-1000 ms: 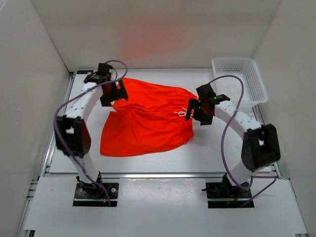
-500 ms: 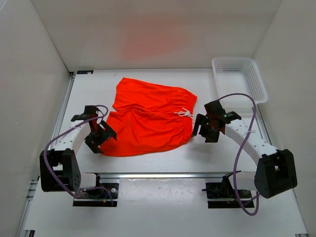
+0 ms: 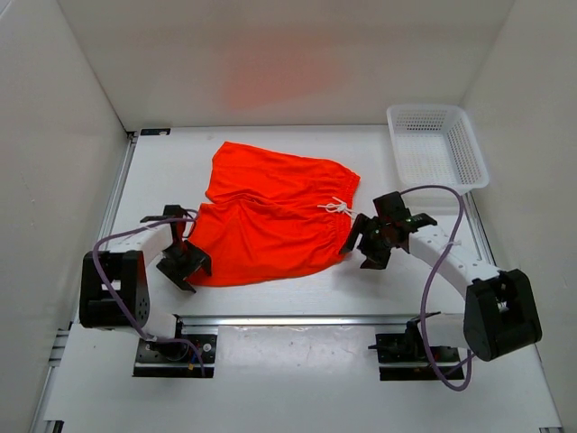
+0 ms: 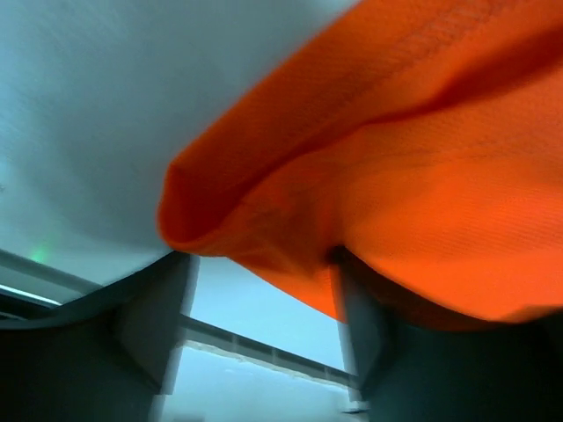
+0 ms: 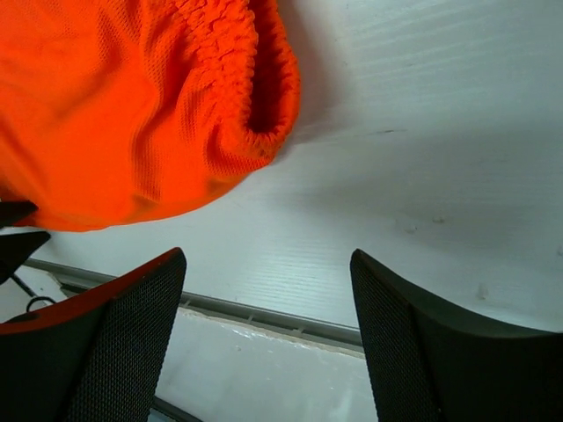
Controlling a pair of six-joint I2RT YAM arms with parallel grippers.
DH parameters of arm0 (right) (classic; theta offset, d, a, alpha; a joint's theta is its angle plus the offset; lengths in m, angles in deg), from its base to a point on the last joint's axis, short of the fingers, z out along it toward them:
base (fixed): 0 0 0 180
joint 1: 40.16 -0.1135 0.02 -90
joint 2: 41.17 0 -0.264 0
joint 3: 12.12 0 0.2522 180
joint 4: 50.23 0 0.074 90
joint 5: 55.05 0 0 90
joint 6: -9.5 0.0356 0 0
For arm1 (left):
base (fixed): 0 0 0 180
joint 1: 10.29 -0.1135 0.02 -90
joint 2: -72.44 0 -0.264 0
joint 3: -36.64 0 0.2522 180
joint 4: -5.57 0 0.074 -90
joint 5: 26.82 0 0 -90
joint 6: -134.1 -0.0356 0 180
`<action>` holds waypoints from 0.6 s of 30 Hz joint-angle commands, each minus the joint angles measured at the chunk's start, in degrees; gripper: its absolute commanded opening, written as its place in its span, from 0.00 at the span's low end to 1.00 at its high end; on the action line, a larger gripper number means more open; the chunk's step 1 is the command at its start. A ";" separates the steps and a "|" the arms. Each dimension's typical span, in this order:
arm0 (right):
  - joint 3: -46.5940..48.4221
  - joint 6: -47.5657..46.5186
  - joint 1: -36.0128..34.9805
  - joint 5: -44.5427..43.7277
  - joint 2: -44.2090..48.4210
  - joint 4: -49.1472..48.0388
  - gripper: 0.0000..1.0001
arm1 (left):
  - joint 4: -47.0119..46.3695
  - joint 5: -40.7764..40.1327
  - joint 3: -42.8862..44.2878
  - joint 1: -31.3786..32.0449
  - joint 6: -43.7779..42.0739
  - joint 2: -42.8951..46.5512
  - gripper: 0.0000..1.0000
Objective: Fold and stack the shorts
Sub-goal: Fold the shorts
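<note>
Shorts (image 3: 275, 212) lying flat mid-table (image 3: 297, 299), waistband facing right. Left gripper (image 3: 185, 263) sitting at near-left hem corner, fingers standing apart, fabric edge lying between. Right gripper (image 3: 361, 249) hovering just beside waistband's near end, fingers spread, holding nothing.

White surface (image 3: 270, 293), orange-red shorts (image 3: 275, 216) flat at its middle, white mesh basket (image 3: 437, 144) in the far right corner
</note>
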 commanded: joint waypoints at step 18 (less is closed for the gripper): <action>4.61 -0.46 0.34 -0.59 -15.38 -11.24 0.00 | -1.37 -2.64 7.14 1.09 -3.10 4.09 0.10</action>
